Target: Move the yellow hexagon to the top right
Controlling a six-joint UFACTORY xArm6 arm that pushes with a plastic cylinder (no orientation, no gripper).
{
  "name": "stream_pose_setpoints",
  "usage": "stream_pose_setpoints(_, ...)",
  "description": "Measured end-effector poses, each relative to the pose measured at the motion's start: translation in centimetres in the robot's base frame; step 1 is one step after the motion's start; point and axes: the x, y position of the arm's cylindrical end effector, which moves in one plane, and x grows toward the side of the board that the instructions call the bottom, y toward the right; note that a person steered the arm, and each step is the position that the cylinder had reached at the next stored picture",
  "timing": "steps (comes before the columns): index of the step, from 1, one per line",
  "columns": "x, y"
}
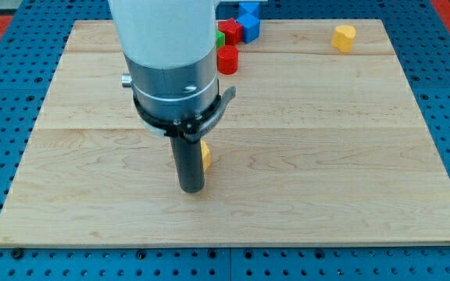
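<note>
A yellow block point(205, 155) shows only as a sliver beside the dark rod, below the middle of the wooden board point(326, 156); its shape cannot be made out because the rod hides most of it. My tip point(191, 190) stands right in front of that block, touching or nearly touching it. A second yellow block point(344, 37), heart-like in shape, lies near the board's top right.
At the view's top centre lies a cluster: a red cylinder point(227, 59), a red block point(230, 32), a green block point(219, 38), a blue cube point(250, 29) and another blue block point(248, 8). The arm's white and grey body point(166, 55) hides the board's upper left-centre.
</note>
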Motion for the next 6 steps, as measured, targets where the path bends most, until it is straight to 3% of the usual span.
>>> stream_pose_setpoints(1,-4.2,1.5)
stream_pose_setpoints(2,-11.3,4.1)
stream_pose_setpoints(3,-8.2,2.5)
stream_pose_setpoints(4,-12.5,-1.3)
stream_pose_setpoints(6,-18.6,14.2)
